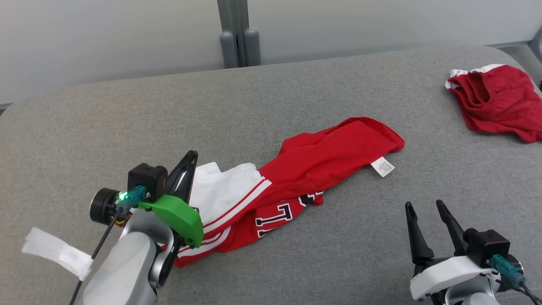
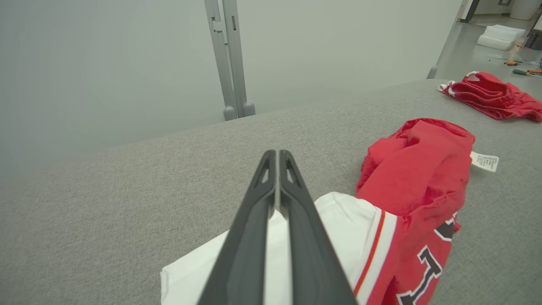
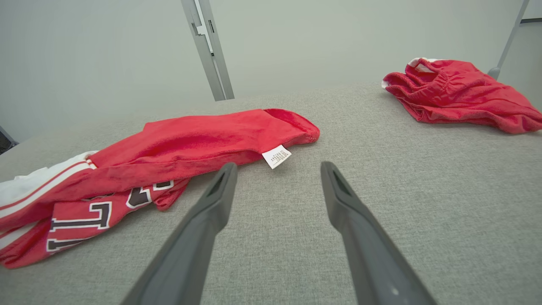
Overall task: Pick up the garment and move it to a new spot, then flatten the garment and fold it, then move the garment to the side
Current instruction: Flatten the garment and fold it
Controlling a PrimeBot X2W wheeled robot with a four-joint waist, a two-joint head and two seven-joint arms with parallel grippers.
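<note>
The garment is a red jersey with white sleeves, white stripes and dark letters, lying crumpled in a long diagonal across the middle of the grey table. My left gripper sits over its white sleeve end, and its jaws are shut on nothing above that white cloth. In the left wrist view the left gripper has its fingers pressed together, white fabric showing in the slit, with the garment bunched to the right. My right gripper stands open at the lower right, off the garment, nothing between the right gripper fingers.
A second red garment lies bunched at the far right corner of the table. A white care label sticks out from the jersey's red end. A grey post stands behind the table's far edge, against a pale wall.
</note>
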